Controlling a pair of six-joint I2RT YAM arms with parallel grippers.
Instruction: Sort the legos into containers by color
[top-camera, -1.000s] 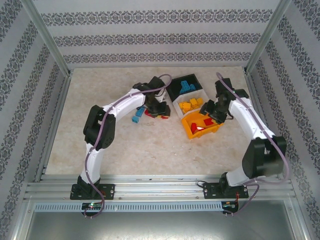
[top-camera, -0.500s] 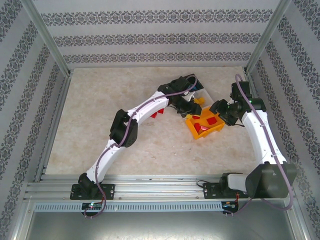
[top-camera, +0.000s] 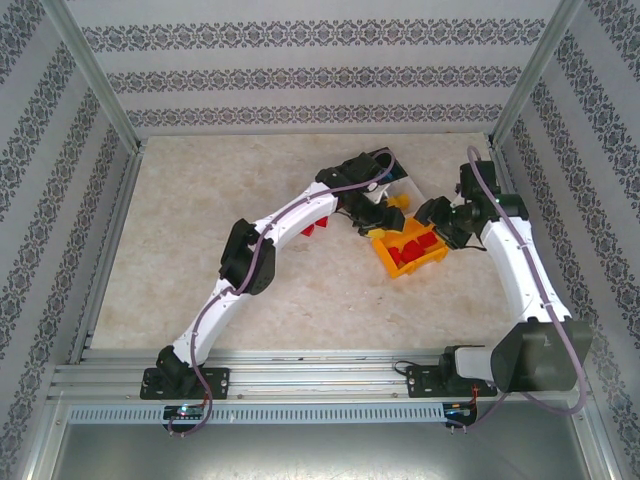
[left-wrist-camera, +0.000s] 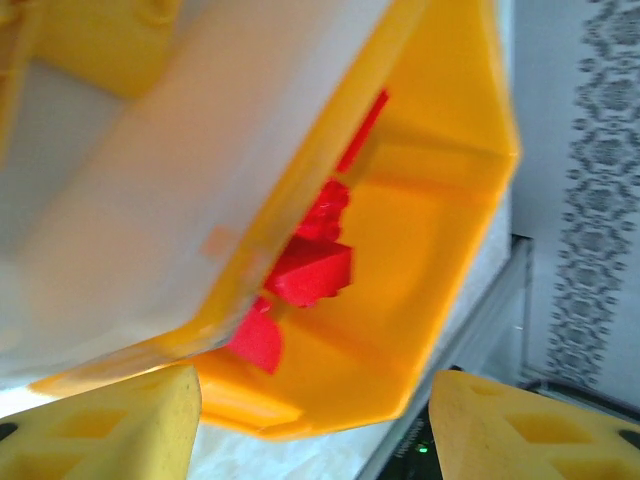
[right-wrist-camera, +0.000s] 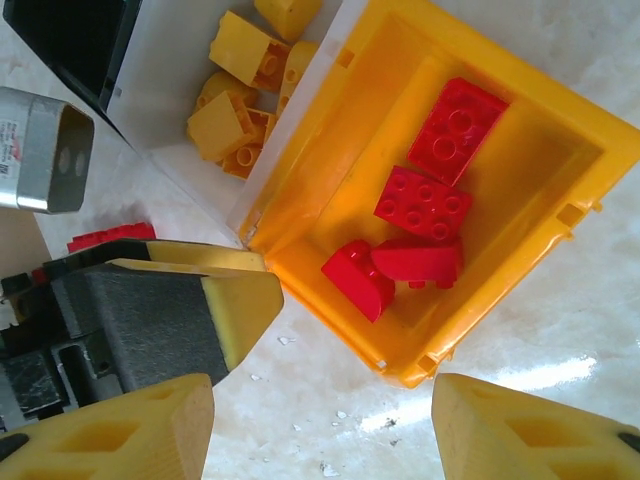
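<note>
From above, I see both arms reaching to the joined bins a little right of the bench's (top-camera: 200, 200) middle. The left tool (top-camera: 375, 212) hangs over them, and the right tool (top-camera: 440, 222) sits beside the orange open-topped plastic bin (top-camera: 382, 258). That bin holds red studded plastic bricks (top-camera: 412, 247). Loose red bricks (top-camera: 315, 230) lie on the bench by the left forearm, unsorted by my judgement.

On the left wrist, my tool's jaws stand apart and empty above the wall between the white plastic bin (left-wrist-camera: 200, 180) and the orange one.

On the right wrist, the jaws are also apart and empty, at the orange bin's corner. Four red bricks rest inside it and yellow studded bricks (right-wrist-camera: 240, 110) in the white bin, so the colours stay separate. The black plastic bin (right-wrist-camera: 70, 40) is at the edge.
</note>
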